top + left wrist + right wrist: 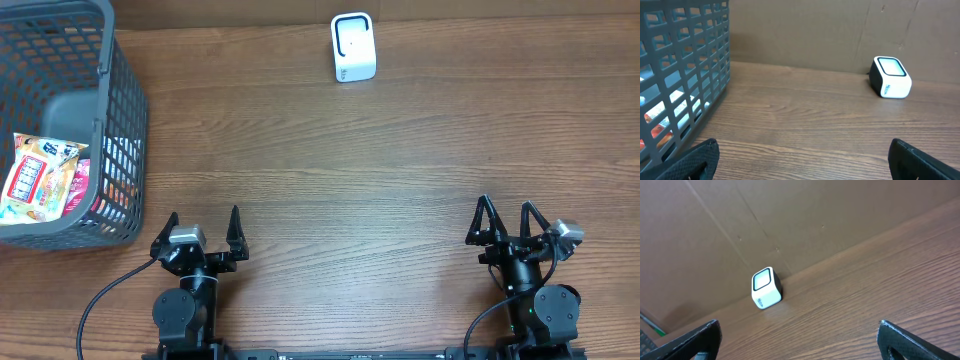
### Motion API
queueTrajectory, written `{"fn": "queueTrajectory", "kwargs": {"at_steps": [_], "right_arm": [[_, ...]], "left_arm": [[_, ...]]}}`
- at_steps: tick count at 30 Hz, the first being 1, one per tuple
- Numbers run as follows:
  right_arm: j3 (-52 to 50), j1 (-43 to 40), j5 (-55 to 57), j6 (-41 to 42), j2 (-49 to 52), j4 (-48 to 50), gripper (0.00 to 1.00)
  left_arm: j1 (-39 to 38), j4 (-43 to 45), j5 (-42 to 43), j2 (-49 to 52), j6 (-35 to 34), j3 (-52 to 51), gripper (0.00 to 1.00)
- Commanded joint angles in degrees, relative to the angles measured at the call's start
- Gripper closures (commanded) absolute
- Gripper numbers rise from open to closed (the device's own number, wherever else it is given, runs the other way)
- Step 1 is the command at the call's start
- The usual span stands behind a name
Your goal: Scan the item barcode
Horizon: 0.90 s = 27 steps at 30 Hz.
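A colourful snack packet lies inside the grey mesh basket at the far left; through the mesh it shows dimly in the left wrist view as the packet. The white barcode scanner stands at the back of the table, also visible as the scanner and the scanner. My left gripper rests near the front edge, open and empty, just right of the basket. My right gripper sits at the front right, open with nothing between its fingers.
The basket's wall stands close on the left of the left gripper. A brown cardboard wall runs along the back of the wooden table behind the scanner.
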Motion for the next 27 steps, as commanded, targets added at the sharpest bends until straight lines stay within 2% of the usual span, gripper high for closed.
{"fn": "queueTrajectory", "kwargs": {"at_steps": [1,9,14,20,24,27], "right_arm": [[-0.61,-0.22,0.57,0.04,-0.68,0.22,0.00],[-0.61,-0.22,0.57,0.04,-0.68,0.22,0.00],[-0.61,-0.22,0.57,0.04,-0.68,0.22,0.00],[-0.61,-0.22,0.57,0.04,-0.68,0.22,0.00],[-0.61,-0.22,0.57,0.04,-0.68,0.22,0.00],[-0.61,-0.22,0.57,0.04,-0.68,0.22,0.00]], "left_arm": [[-0.24,0.22,0.42,-0.70,-0.83,-0.42,0.00],[-0.24,0.22,0.42,-0.70,-0.83,-0.42,0.00],[-0.09,0.63,-5.51,-0.70,1.33,-0.42,0.00],[-0.09,0.61,-5.07,-0.70,1.20,-0.42,0.00],[-0.09,1.49,5.22,-0.70,-5.84,-0.39,0.00],[-0.11,4.31,6.97,-0.70,-13.18,-0.37,0.00]]}}
